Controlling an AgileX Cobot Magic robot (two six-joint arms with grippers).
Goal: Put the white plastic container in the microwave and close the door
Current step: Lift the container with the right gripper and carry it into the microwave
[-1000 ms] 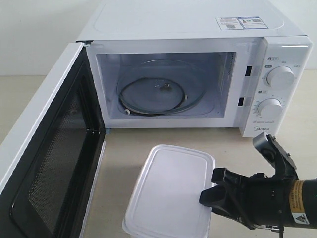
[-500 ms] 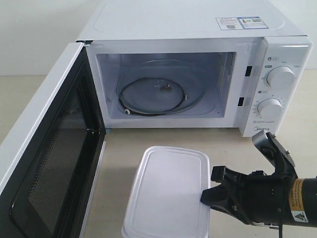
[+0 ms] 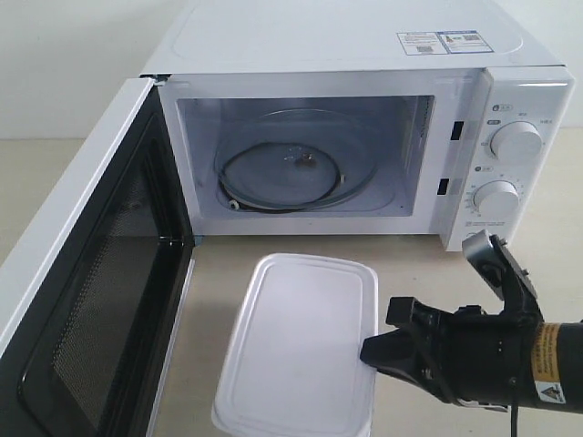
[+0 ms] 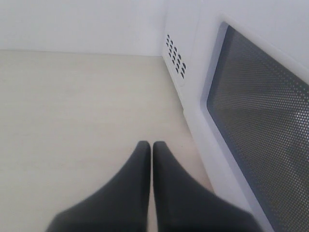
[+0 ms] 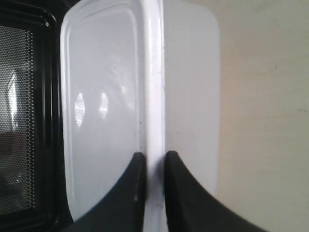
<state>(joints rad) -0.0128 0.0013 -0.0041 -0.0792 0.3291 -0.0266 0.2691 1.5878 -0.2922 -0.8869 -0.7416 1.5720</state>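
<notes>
1. The container now sits further left than a second ago, its near left corner closer to the open door.
2. Its far edge reaches higher in the exterior view, nearer the microwave.
3. My right gripper, clamped on the container's rim, is further left too.

Pale beige tabletop; plain white wall behind (even lighting).
</notes>
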